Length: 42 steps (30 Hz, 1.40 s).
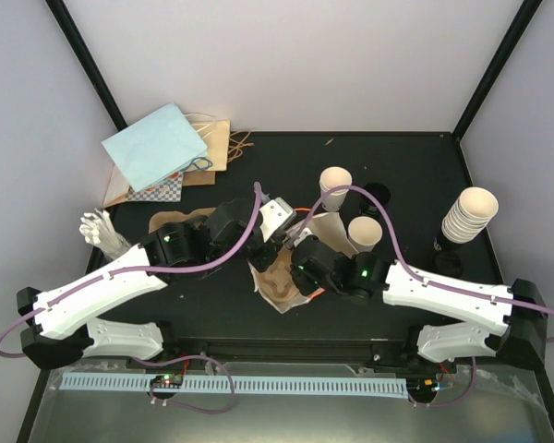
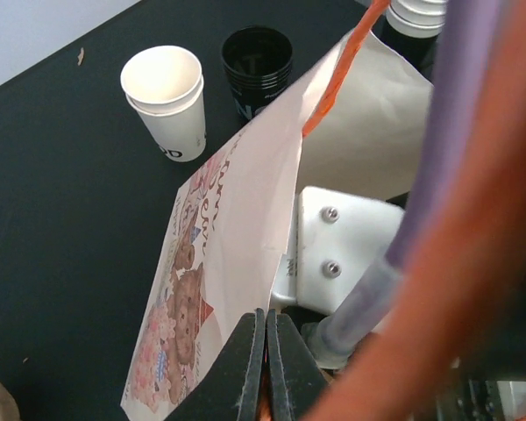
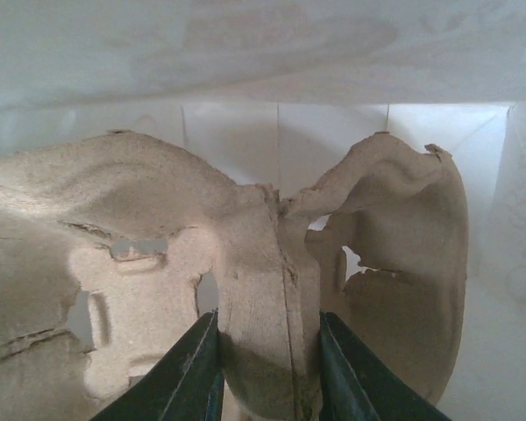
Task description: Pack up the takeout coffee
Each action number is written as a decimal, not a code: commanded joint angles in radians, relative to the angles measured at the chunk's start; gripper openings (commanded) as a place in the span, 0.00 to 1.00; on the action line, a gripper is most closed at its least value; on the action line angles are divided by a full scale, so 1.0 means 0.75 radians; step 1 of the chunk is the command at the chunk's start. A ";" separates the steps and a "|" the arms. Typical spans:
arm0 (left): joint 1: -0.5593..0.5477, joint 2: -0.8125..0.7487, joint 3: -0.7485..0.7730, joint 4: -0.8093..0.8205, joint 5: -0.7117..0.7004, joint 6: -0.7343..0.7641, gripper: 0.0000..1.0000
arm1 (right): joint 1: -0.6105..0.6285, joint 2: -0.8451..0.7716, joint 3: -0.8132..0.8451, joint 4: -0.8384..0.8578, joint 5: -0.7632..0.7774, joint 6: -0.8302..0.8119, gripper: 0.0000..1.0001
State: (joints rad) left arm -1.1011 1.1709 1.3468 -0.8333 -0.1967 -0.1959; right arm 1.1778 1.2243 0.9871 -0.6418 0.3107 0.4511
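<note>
A matte black table (image 1: pixel 277 166) fills the centre. Plain pale walls (image 1: pixel 286 65) enclose it from nine through twelve to three o'clock; black frame posts (image 1: pixel 86 60) rise at eleven and one. Light is soft, even.

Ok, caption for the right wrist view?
Right gripper pinching the centre ridge of the pulp tray inside the paper bag.

Brown moulded pulp cup tray (image 3: pixel 254 263): rough, fibrous, matt. Cream printed paper bag (image 2: pixel 237 219): smooth. White paper cup (image 2: pixel 171 110): smooth, matt.
</note>
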 commanded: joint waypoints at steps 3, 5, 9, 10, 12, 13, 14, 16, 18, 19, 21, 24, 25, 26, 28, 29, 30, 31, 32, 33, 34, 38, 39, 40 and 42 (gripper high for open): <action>0.000 0.005 0.011 0.064 0.035 -0.029 0.01 | 0.006 0.034 -0.062 0.043 -0.013 -0.019 0.29; 0.000 0.009 0.012 0.071 0.044 -0.029 0.02 | 0.007 0.033 -0.087 0.059 -0.021 -0.019 0.29; 0.001 0.011 0.010 0.085 0.066 -0.031 0.02 | 0.007 0.011 -0.151 0.135 -0.022 -0.037 0.29; 0.000 0.011 0.010 0.090 0.074 -0.031 0.01 | 0.007 0.013 -0.165 0.157 -0.018 -0.046 0.29; 0.000 0.008 0.008 0.099 0.099 -0.028 0.01 | 0.006 0.024 -0.178 0.180 -0.010 -0.056 0.29; 0.000 0.008 0.007 0.105 0.115 -0.026 0.02 | 0.006 0.037 -0.181 0.188 -0.006 -0.059 0.29; 0.000 0.008 0.005 0.109 0.128 -0.026 0.02 | 0.007 0.052 -0.182 0.192 -0.004 -0.061 0.29; 0.000 0.005 -0.001 0.121 0.159 -0.025 0.02 | 0.005 0.075 -0.185 0.203 0.006 -0.058 0.29; 0.000 0.003 -0.012 0.131 0.182 -0.023 0.02 | 0.006 0.080 -0.194 0.222 0.005 -0.043 0.30; 0.000 0.005 -0.016 0.131 0.193 -0.023 0.01 | 0.006 0.077 -0.198 0.227 0.002 -0.027 0.30; 0.000 0.006 -0.024 0.120 0.190 -0.032 0.01 | 0.007 0.053 -0.203 0.236 0.000 -0.004 0.30; 0.000 0.008 -0.022 0.080 0.164 -0.059 0.15 | 0.007 0.017 -0.216 0.253 -0.004 -0.002 0.30; 0.000 0.005 -0.015 0.060 0.156 -0.072 0.21 | 0.007 0.014 -0.216 0.255 0.000 -0.006 0.30; 0.000 -0.002 -0.005 0.037 0.154 -0.089 0.29 | 0.007 0.016 -0.216 0.254 0.004 -0.010 0.30; -0.001 -0.022 0.016 -0.010 0.162 -0.125 0.41 | 0.007 0.029 -0.204 0.243 0.011 -0.019 0.30; -0.002 -0.038 0.020 -0.029 0.172 -0.141 0.46 | 0.006 0.039 -0.196 0.237 0.013 -0.020 0.30; -0.005 -0.056 0.018 -0.046 0.181 -0.155 0.50 | 0.005 0.050 -0.185 0.232 0.013 -0.021 0.30; -0.012 -0.074 0.016 -0.063 0.191 -0.171 0.52 | 0.004 0.059 -0.177 0.229 0.013 -0.025 0.30; -0.021 -0.093 0.012 -0.080 0.203 -0.186 0.54 | 0.003 0.067 -0.166 0.228 0.014 -0.026 0.30; -0.031 -0.111 0.008 -0.096 0.206 -0.204 0.55 | 0.002 0.075 -0.158 0.228 0.012 -0.027 0.30; -0.043 -0.132 0.000 -0.112 0.205 -0.225 0.56 | -0.002 0.081 -0.146 0.228 0.008 -0.030 0.30; -0.101 -0.213 -0.030 -0.167 0.190 -0.321 0.56 | -0.017 0.113 -0.097 0.228 -0.017 -0.038 0.30; -0.120 -0.230 -0.039 -0.173 0.185 -0.344 0.57 | -0.020 0.121 -0.085 0.228 -0.025 -0.043 0.30; -0.139 -0.246 -0.045 -0.175 0.180 -0.361 0.56 | -0.022 0.129 -0.074 0.226 -0.031 -0.046 0.30; -0.183 -0.278 -0.055 -0.171 0.171 -0.390 0.55 | -0.026 0.143 -0.060 0.224 -0.038 -0.052 0.30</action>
State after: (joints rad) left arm -1.1885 1.0012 1.3228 -0.9237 -0.0669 -0.4068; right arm 1.1660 1.3170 0.9009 -0.4778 0.2951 0.4244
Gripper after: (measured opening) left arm 0.563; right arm 0.303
